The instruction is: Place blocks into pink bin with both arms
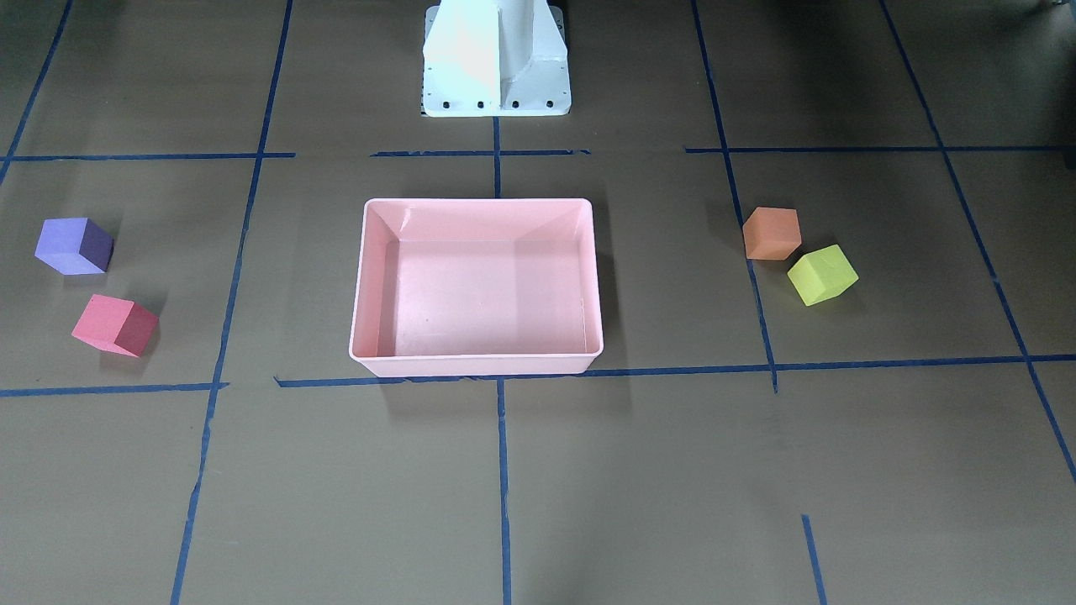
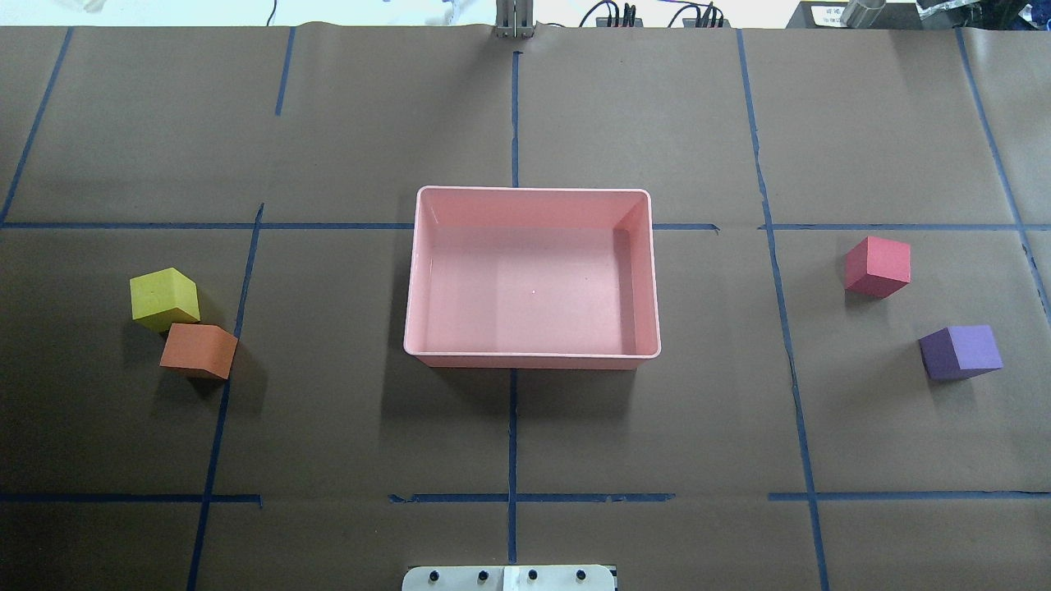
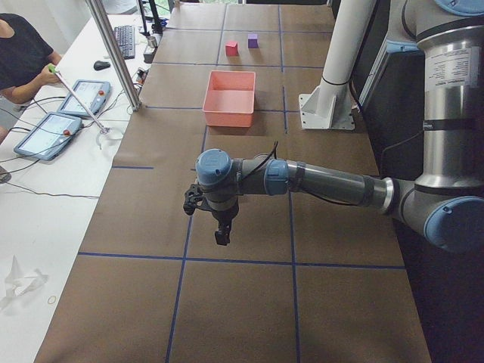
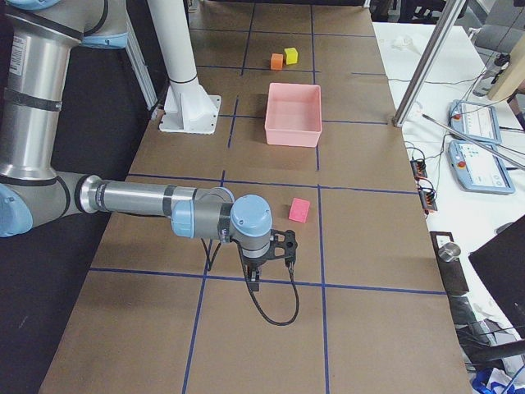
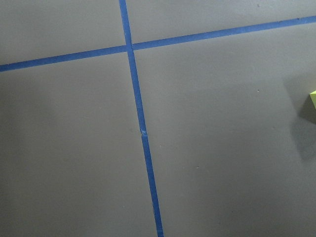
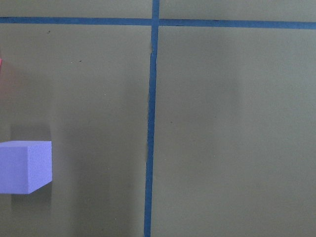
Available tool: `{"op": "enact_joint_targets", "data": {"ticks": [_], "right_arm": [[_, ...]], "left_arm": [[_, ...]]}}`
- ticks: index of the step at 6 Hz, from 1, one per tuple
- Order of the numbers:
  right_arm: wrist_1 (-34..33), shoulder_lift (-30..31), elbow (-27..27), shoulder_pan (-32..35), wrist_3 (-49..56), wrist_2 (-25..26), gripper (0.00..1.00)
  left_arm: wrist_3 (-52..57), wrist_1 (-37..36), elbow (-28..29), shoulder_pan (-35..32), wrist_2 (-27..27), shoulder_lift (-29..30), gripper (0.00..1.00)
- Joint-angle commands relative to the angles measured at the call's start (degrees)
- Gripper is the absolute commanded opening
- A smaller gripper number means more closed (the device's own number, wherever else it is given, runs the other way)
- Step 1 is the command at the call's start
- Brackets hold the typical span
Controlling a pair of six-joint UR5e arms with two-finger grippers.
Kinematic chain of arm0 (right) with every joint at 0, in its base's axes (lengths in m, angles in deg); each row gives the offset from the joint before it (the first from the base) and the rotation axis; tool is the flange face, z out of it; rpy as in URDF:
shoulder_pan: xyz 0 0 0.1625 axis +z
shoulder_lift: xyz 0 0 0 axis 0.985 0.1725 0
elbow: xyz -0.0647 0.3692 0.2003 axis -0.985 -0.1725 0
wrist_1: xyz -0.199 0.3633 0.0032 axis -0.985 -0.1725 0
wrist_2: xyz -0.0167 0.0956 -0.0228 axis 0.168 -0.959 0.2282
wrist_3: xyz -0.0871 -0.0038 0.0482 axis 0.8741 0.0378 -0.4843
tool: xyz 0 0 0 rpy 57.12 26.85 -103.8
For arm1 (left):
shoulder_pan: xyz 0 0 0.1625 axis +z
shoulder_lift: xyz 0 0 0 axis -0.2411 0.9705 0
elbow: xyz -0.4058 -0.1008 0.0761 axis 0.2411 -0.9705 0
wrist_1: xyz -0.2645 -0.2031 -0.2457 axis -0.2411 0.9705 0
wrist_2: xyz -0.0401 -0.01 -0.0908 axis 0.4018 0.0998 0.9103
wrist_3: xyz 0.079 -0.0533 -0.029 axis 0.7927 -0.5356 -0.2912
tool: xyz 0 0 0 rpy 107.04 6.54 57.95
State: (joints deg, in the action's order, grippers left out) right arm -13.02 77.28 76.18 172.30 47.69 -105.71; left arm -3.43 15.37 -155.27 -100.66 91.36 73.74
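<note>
We are hanging both grippers over the brown paper-covered table [image 2: 525,427], with no cube picked up yet.
Both the left gripper [image 3: 220,236] and the right gripper [image 4: 253,283] are spread wide open. The small matte yellow-green foam cube [image 2: 164,298] is sitting just beside the orange foam cube [image 2: 199,350], so a finger is likely to be nudging the neighbour. The purple foam cube [image 2: 959,351] and red-pink foam cube [image 2: 878,266] are lying well apart from the shallow pale pink plastic bin [image 2: 532,192].

the pink bin [image 2: 534,209] looked like smooth plastic with a soft sheen. in the overhead view, the purple block [image 2: 959,351] and red-pink block [image 2: 877,265] at its three o'clock, and the orange block [image 2: 199,350] and yellow-green block [image 2: 164,298] at nine, looked matt and foam-like. matt brown paper [image 2: 369,123] lay under blue tape [image 2: 514,115].
</note>
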Motion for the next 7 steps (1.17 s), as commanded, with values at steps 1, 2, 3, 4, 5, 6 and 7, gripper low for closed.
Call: {"op": "enact_joint_targets", "data": {"ticks": [1, 2, 3, 4, 5, 6, 7], "right_arm": [[0.1, -0.2, 0.2, 0.1, 0.1, 0.0, 1.00], [0.2, -0.2, 0.1, 0.1, 0.1, 0.0, 1.00], [0.2, -0.2, 0.2, 0.1, 0.1, 0.0, 1.00], [0.2, -0.1, 0.2, 0.1, 0.1, 0.1, 1.00], [0.2, -0.1, 0.2, 0.1, 0.0, 0.2, 1.00], [0.1, 0.2, 0.1, 0.1, 0.0, -0.2, 1.00], [0.1, 0.3, 0.1, 0.1, -0.2, -1.0, 1.00]], "left_arm": [[-0.2, 0.2, -0.5, 0.0, -0.2, -0.1, 1.00], [-0.2, 0.3, -0.8, 0.0, -0.3, -0.3, 1.00], [-0.2, 0.5, -0.9, 0.0, -0.3, -0.6, 1.00], [-0.1, 0.7, -0.8, 0.0, -0.2, -0.7, 1.00], [0.1, 0.7, -0.9, 0.0, -0.3, -0.7, 1.00], [-0.2, 0.7, -1.1, 0.0, 0.3, -0.8, 1.00], [-0.2, 0.7, -0.2, 0.0, 0.4, -0.8, 1.00]]}}
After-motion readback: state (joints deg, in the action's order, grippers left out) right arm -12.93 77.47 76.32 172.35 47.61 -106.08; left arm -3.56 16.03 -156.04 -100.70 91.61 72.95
